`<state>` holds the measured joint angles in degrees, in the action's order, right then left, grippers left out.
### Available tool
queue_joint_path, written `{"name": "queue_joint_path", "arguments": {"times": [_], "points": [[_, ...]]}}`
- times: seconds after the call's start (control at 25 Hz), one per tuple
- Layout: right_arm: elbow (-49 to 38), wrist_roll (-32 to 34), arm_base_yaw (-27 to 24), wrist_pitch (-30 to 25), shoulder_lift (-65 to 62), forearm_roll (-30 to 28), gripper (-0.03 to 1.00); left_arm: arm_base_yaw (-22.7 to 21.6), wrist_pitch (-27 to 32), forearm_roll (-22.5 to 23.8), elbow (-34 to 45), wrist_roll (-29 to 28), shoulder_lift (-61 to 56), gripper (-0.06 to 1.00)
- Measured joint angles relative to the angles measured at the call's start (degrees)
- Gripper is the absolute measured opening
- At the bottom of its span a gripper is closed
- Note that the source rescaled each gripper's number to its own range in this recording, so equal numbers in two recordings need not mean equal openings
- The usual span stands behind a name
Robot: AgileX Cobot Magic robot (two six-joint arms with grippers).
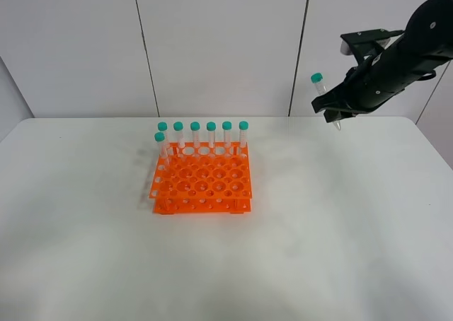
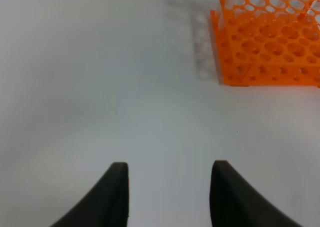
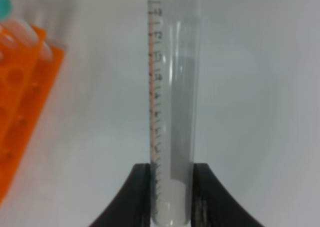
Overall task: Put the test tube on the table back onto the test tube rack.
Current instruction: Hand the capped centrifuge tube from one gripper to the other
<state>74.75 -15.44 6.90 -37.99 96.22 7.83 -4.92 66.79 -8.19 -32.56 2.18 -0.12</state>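
Fingers (image 3: pixel 137 199) of the right gripper (image 3: pixel 172 174) clamped on the test tube (image 3: pixel 172 102) — one pad on either side of the clear graduated shaft, no gap visible at the contact. Shaft running out well beyond the fingertips, capped end cut off by the frame edge in the right wrist view. In the exterior high view, teal cap above the fingers, tapered tip poking out just below them, tube tilted a little off upright and clear of the table (image 1: pixel 318 222).

Step in hand, by judgement: transfer — tube off the tabletop and in the air, not yet over the test tube rack (image 1: pixel 202 183). Rack well apart from the gripping fingers, lower and toward the left arm's side. Seven matching capped tubes (image 1: pixel 211 138) upright in it, six along the far row and one at the end of the next row, most holes vacant.

Next move, likely: carry across to a vacant hole, perhaps the one beside the lone tube in the second row. Bring shaft upright first, against the risk of catching a rim or knocking a neighbouring cap, then lower through both tiers before releasing.

Right arm high above the table, reaching in from its own side, forearm slanting down toward the fingers. Left gripper (image 2: pixel 170 187) idle, fingers (image 2: pixel 117 197) spread wide with nothing between them, bare table beneath, rack's corner off beyond the fingertips to one side.
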Motion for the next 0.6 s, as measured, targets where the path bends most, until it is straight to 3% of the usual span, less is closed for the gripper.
{"name": "queue_joint_path", "arguments": {"times": [0.36,0.6], "points": [[0.0,-9.7,0.0,3.2,-8.4,12.4,0.02,0.0,0.0,0.0,0.0,0.2,0.0,0.89],[0.0,-9.9,0.1,1.0,-9.7,10.7,0.02,0.0,0.0,0.0,0.0,0.2,0.0,0.89]]}}
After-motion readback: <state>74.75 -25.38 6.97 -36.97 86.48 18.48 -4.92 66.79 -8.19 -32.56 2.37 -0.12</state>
